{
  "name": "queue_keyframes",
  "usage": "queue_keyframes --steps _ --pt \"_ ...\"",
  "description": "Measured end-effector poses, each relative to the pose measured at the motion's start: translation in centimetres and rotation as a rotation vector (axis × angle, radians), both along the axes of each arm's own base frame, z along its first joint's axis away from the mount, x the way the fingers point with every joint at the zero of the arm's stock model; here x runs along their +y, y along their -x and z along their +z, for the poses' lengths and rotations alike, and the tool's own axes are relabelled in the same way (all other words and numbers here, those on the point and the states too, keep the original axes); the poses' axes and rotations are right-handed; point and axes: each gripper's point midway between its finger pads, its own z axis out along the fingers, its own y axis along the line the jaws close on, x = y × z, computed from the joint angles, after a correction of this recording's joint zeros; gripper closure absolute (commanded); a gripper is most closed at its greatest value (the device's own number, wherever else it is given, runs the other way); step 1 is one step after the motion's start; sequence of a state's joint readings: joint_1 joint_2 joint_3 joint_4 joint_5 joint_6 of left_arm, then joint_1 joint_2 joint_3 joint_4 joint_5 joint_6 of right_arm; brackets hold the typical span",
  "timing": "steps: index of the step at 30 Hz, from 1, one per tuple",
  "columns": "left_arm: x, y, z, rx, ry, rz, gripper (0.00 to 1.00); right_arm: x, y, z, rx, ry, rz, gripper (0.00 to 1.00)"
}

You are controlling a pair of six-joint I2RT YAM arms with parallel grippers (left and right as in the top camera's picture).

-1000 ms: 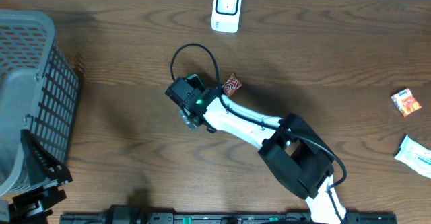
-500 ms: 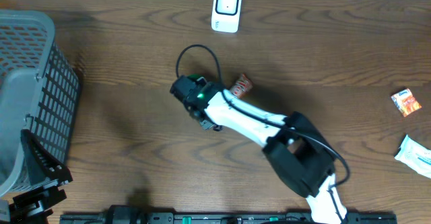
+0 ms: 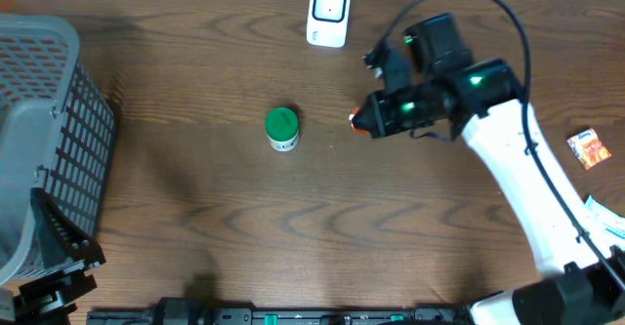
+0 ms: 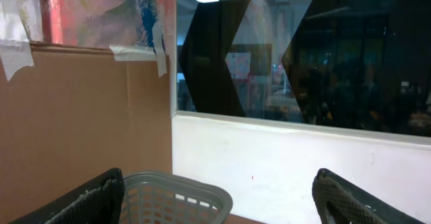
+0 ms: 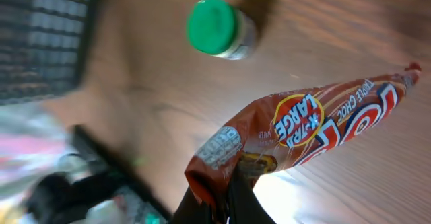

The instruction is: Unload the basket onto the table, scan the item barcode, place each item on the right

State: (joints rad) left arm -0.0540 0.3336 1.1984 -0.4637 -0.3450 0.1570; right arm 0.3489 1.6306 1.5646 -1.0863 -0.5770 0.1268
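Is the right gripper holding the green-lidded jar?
No, the green-lidded jar stands free on the table, while the right gripper is shut on an orange snack wrapper.

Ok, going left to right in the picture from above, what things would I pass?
Gray basket → green-lidded jar → white scanner → snack packet held by the right gripper → small orange packet.

The brown wooden table (image 3: 195, 218) I work at carries a grey mesh basket (image 3: 39, 120) at its left edge and a white scanner (image 3: 328, 14) at the far edge. A green-lidded jar (image 3: 281, 128) stands near the middle. At the right edge lie a small orange packet (image 3: 589, 148) and a white packet (image 3: 601, 223) (near each other, not touching).
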Motion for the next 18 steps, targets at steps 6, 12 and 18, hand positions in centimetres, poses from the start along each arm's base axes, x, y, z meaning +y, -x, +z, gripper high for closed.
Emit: queue_keyframes --steps 6,12,18 --pt "0.0 0.0 0.0 0.001 0.0 0.0 0.11 1.0 0.1 -2.6 0.054 -0.37 0.158 0.99" --pt "0.0 0.0 0.0 0.001 0.0 0.0 0.11 1.6 1.4 -6.5 0.064 -0.569 0.238 0.99" --pt "0.0 0.0 0.0 0.001 0.0 0.0 0.11 1.0 3.4 -10.5 0.22 -0.64 0.201 0.99"
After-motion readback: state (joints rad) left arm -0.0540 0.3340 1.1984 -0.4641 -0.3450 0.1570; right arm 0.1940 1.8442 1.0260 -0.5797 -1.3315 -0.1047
